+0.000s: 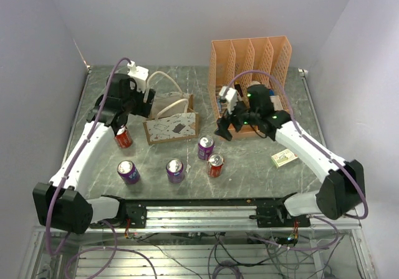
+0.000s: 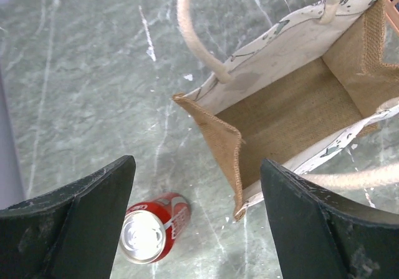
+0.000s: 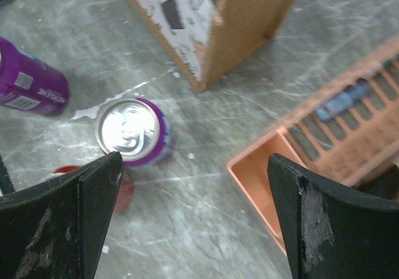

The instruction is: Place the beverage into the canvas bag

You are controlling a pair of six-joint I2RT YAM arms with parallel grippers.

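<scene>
The canvas bag (image 1: 171, 127) stands upright in the middle of the table with its mouth open. In the left wrist view the canvas bag (image 2: 293, 113) shows its brown woven floor. My left gripper (image 1: 144, 107) hangs open over the bag's left edge, nothing between its fingers (image 2: 93, 210). A red beverage can (image 2: 153, 229) stands on the table just left of the bag (image 1: 123, 137). My right gripper (image 1: 223, 129) is open and empty, right of the bag, above a purple can (image 3: 131, 132).
Two more purple cans (image 1: 129, 171) (image 1: 175, 170) and a red can (image 1: 216, 165) stand near the front. An orange file organizer (image 1: 249, 67) stands at the back right, and its base (image 3: 274, 185) lies behind my right fingers. A small box (image 1: 283, 158) lies at the right.
</scene>
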